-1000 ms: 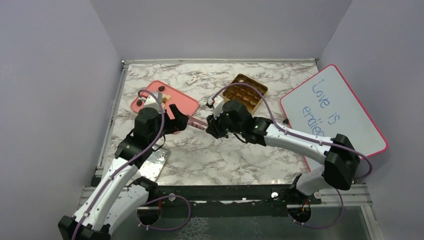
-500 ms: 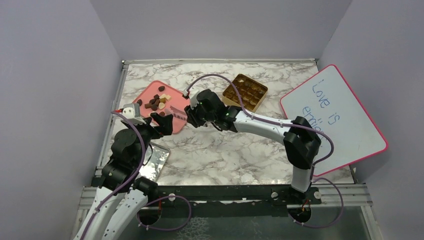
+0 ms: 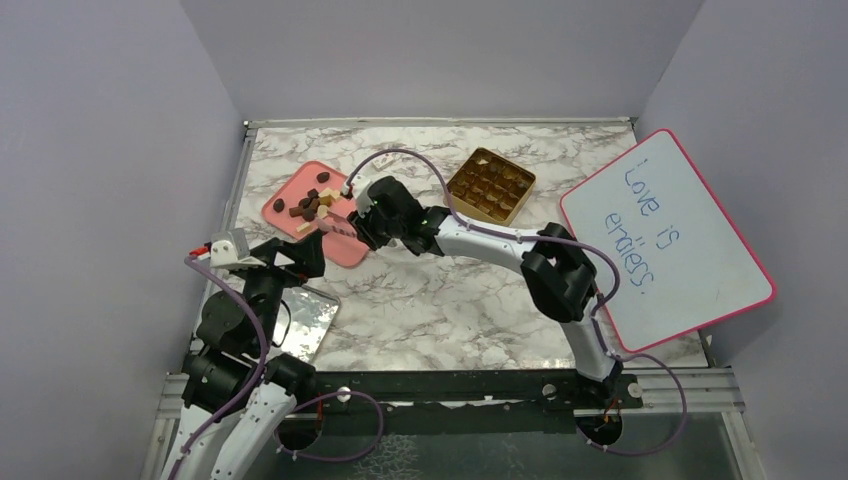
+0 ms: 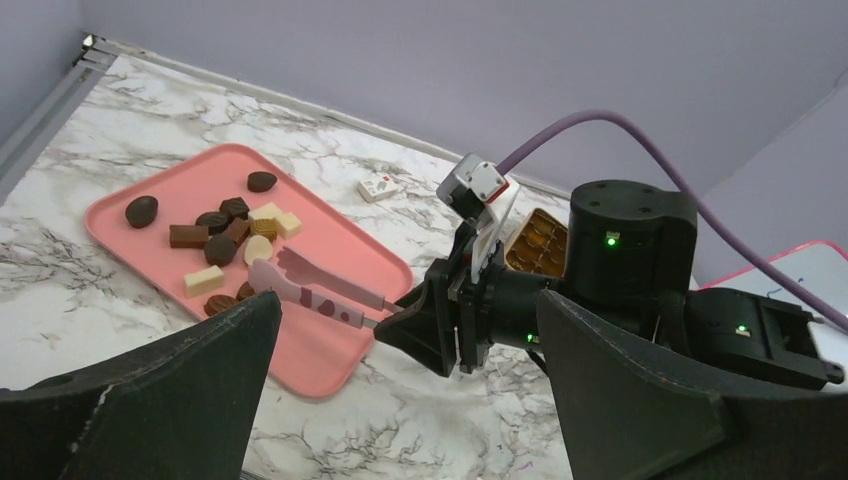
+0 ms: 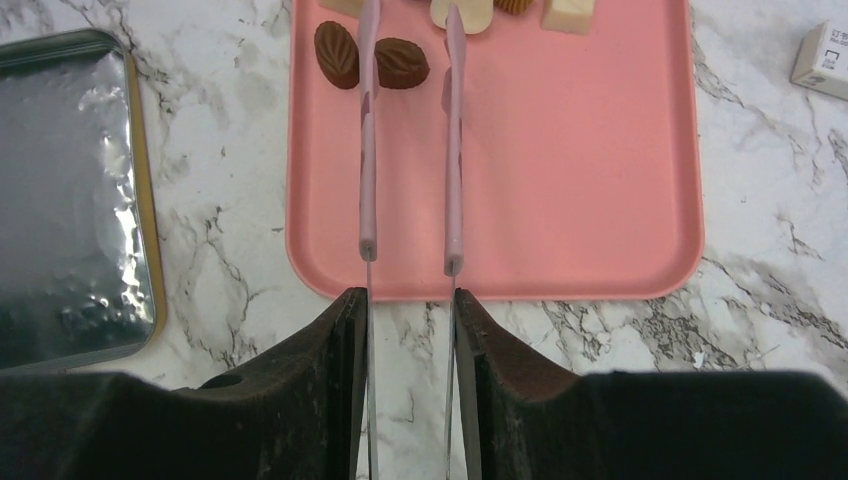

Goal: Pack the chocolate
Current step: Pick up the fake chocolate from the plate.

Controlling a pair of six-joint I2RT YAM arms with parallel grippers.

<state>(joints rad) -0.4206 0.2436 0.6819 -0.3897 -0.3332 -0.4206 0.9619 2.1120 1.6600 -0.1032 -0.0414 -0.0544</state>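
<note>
Left claw (image 3: pixel 297 255) spread wide, empty, above white marble surface (image 3: pixel 440 300). Small brown and cream chocolate pieces (image 4: pixel 225 235) clustered on flat pink plastic tray (image 5: pixel 580 180). Right claw (image 5: pixel 408 300) pinching slim pink tweezers (image 5: pixel 367 150), tips beside the pieces.

One pink tray (image 4: pixel 170 190) is counted on the single marble worktop (image 3: pixel 440 300). About twelve pieces of chocolate (image 4: pixel 212 221) are seen on the tray. Five are pale cream or tan pieces (image 4: pixel 266 212) and roughly eight are brown; the exact number cannot be fixed where they overlap. One pair of pink tweezers (image 4: pixel 318 296) is found over the tray. Just beyond the tray's far corner, one small white box (image 4: pixel 379 187) is counted. To the tray's right, one gold box (image 3: pixel 490 185) is seen, its compartments too small to count. One silver lid (image 5: pixel 70 200) is noted beside the tray, and one whiteboard (image 3: pixel 665 235) well to its right. Two robot arms (image 3: pixel 560 280) are counted, each with one tool: the left tool (image 3: pixel 295 255) and the right tool (image 5: pixel 408 320).
</note>
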